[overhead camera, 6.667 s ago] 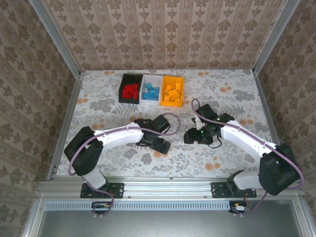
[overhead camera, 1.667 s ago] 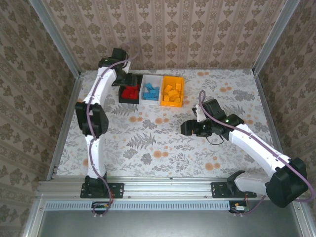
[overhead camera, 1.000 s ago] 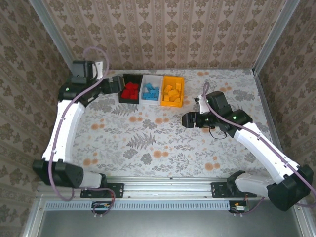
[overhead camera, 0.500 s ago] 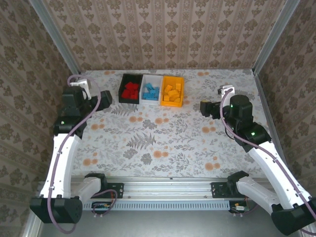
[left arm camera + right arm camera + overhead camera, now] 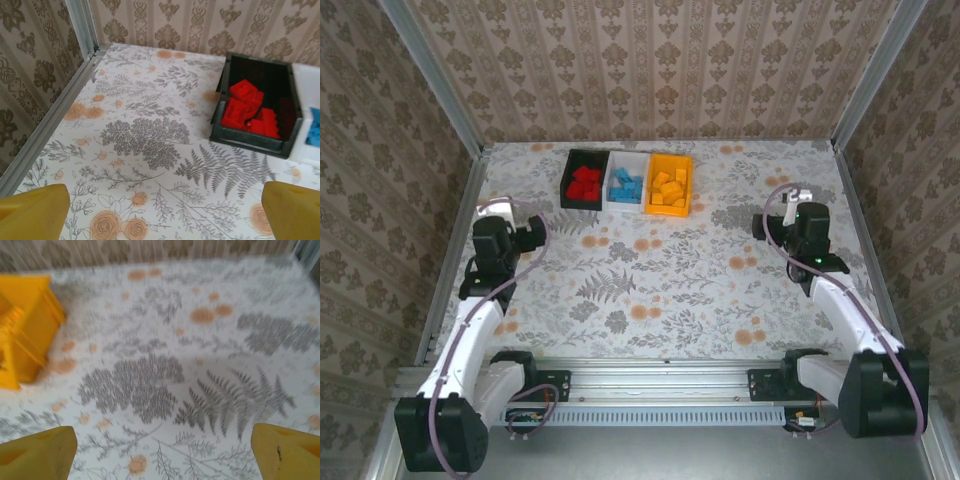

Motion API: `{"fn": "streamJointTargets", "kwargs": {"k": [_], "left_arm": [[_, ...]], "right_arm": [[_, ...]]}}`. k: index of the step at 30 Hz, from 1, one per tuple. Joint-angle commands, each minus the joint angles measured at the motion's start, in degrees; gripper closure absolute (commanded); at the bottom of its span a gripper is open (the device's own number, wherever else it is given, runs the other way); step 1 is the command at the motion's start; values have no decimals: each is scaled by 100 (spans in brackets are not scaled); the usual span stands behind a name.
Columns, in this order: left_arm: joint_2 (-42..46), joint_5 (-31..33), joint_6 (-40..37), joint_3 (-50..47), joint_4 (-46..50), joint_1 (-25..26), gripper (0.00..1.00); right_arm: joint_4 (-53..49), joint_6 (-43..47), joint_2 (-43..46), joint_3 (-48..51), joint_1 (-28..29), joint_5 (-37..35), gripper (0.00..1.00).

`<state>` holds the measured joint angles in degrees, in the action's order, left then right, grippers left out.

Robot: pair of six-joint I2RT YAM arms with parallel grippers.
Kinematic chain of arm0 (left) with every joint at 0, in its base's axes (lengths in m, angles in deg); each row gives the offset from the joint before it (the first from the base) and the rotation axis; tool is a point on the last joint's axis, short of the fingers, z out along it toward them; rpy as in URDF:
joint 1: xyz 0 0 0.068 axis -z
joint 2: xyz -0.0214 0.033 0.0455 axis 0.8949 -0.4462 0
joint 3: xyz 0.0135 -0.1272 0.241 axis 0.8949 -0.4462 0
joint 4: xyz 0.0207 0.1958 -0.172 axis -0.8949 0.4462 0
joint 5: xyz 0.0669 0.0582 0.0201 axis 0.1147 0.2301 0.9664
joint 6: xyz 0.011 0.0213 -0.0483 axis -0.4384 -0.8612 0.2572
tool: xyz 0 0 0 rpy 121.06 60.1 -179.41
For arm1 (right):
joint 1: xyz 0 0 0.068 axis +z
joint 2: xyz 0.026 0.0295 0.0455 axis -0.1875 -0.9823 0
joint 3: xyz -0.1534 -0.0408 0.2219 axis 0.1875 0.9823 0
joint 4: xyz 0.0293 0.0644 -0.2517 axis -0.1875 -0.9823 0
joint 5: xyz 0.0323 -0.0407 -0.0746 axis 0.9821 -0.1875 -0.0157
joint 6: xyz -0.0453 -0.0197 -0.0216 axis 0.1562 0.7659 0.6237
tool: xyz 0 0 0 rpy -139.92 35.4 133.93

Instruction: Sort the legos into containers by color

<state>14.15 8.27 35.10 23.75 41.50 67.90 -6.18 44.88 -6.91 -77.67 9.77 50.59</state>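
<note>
We record three bins in a row at the far side of the table (image 5: pixel 650 290): black bin (image 5: pixel 586 154) with red legos (image 5: pixel 584 186), white bin (image 5: pixel 630 157) with blue legos (image 5: pixel 625 187), orange bin (image 5: pixel 669 210) with orange-yellow legos (image 5: pixel 669 188). We record the left gripper (image 5: pixel 162 215) spread wide and empty, near-left of the black bin. The right gripper (image 5: pixel 160 452) is likewise wide and empty, right of the orange bin.

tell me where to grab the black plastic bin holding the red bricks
Probably best to take the black rectangular plastic bin by its left long wall, toward the far end, coming straight down with one finger inside and one outside. The white plastic bin sits against its right wall. The red plastic bricks fill the near part, leaving the far inside bare.
</note>
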Motion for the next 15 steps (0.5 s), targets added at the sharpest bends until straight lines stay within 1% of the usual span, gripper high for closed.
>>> {"fn": "streamJointTargets", "kwargs": {"k": [1,3,8,11,15], "left_arm": [[-297,269,-305,-399,-1209,-68,0],[-608,177,-372,-499,-1493,-121,0],[-1382,53,-724,-632,-2270,-205,0],[-1911,-144,-1018,-716,-2867,-241,0],[-2627,-421,-1100,-769,-3664,-296,0]], "right_arm": [[1434,-75,-488,288,-19,255,9],[1916,-12,-819,431,-19,248,9],[2972,77,-1271,736,-19,263,9],[3321,127,-1458,823,-18,307,10],[3713,168,-1604,943,-19,310,10]]}}
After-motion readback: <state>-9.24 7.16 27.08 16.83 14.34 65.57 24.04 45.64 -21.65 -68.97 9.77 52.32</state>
